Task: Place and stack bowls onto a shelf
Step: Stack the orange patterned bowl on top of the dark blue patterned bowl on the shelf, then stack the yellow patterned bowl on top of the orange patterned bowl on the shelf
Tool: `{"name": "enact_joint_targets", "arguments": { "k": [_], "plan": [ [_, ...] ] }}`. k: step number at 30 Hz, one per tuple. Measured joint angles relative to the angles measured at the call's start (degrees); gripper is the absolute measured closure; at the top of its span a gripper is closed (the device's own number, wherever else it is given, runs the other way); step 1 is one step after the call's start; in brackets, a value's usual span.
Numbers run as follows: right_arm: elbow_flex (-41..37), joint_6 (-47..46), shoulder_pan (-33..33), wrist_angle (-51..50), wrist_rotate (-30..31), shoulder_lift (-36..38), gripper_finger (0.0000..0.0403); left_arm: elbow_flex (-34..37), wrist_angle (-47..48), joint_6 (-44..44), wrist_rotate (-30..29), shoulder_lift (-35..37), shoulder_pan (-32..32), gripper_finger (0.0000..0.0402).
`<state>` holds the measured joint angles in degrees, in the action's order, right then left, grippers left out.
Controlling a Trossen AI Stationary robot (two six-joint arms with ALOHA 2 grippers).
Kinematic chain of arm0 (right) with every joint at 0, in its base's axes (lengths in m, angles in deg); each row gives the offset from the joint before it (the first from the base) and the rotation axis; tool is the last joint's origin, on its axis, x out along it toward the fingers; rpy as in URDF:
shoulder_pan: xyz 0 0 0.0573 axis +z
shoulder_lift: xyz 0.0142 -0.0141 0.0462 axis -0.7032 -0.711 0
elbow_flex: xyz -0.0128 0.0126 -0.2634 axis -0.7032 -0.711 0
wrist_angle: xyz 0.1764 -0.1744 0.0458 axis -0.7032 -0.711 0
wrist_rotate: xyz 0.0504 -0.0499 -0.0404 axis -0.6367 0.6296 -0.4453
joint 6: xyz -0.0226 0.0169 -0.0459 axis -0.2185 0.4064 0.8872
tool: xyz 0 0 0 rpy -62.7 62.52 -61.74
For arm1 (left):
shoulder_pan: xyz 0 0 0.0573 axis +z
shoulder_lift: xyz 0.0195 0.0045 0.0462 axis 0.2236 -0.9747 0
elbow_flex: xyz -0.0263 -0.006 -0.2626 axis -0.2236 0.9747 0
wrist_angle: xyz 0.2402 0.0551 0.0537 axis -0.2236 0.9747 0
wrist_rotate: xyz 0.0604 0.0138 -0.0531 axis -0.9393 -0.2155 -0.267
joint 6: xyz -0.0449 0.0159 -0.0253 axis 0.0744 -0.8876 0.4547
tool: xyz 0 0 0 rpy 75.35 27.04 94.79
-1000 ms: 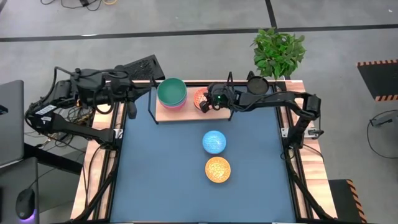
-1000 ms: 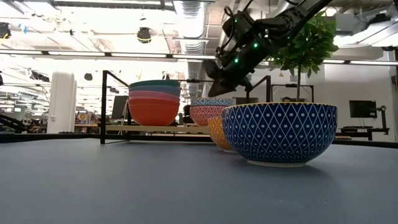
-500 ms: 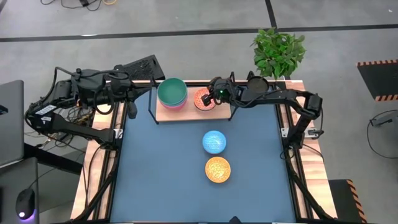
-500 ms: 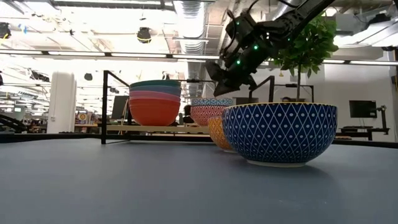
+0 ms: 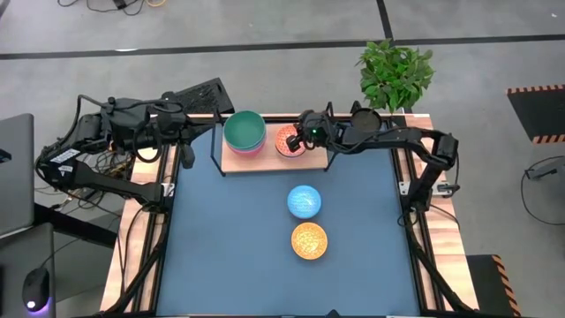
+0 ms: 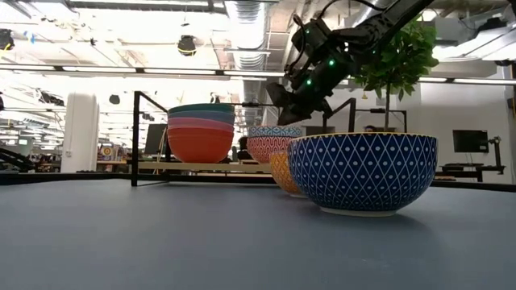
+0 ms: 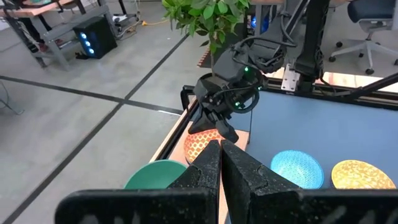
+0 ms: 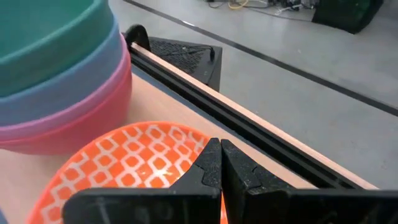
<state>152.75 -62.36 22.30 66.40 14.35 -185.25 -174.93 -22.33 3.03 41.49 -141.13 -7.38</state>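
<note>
A stack of plain bowls, teal on top and pink-red below (image 5: 244, 132) (image 6: 200, 133) (image 8: 56, 68), stands on the left half of the wooden shelf (image 5: 265, 162). Beside it on the board rests a patterned bowl with an orange inside (image 5: 288, 141) (image 6: 270, 145) (image 8: 124, 168). My right gripper (image 5: 298, 140) (image 6: 278, 98) (image 8: 219, 149) hovers shut just above that bowl's rim, clear of it. A bright blue bowl (image 5: 305, 201) (image 6: 363, 173) and an orange dotted bowl (image 5: 309, 240) sit on the table. My left gripper (image 5: 187, 157) (image 7: 221, 149) waits shut at the table's far left corner.
A potted plant (image 5: 395, 75) stands at the far right corner, behind the right arm. The shelf's black wire frame (image 6: 135, 137) rises at both ends of the board. The blue tabletop (image 5: 229, 247) lies bare to the left of and near the two loose bowls.
My right gripper has risen from the rim of the patterned bowl and drawn slightly toward the far edge. The bowl has stayed in place on the shelf.
</note>
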Motion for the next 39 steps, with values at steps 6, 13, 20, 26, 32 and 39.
{"name": "enact_joint_targets", "arguments": {
  "k": [6, 13, 20, 26, 32, 39],
  "plan": [
    [0.81, 0.37, 2.72, -0.48, -0.04, 6.12, 0.0362, -0.02, 1.43, 0.00, 1.17, 0.00, 0.02, 0.0401],
    [4.40, -1.01, 11.12, -18.73, -12.78, 21.25, 0.0321, 0.00, 7.13, 2.68, 15.41, -1.15, -0.61, 0.0402],
    [4.41, -10.12, 27.58, -37.25, -12.01, 28.08, 0.0317, 5.24, 6.37, 3.84, 21.18, -3.44, -8.45, 0.0402],
    [2.07, -16.52, 43.14, -39.69, -9.28, 24.10, 0.0314, 12.88, 1.35, 7.65, 20.86, -3.49, -16.49, 0.0401],
    [2.16, -14.98, 53.19, -30.20, -8.71, 14.11, 0.0281, 15.74, -2.86, 10.24, 15.73, -3.39, -23.51, 0.0401],
    [6.84, -14.95, 54.85, -32.77, -10.24, 2.08, 0.0205, 15.80, -5.37, 12.15, 9.48, -3.34, -29.23, 0.0401]
  ]
}}
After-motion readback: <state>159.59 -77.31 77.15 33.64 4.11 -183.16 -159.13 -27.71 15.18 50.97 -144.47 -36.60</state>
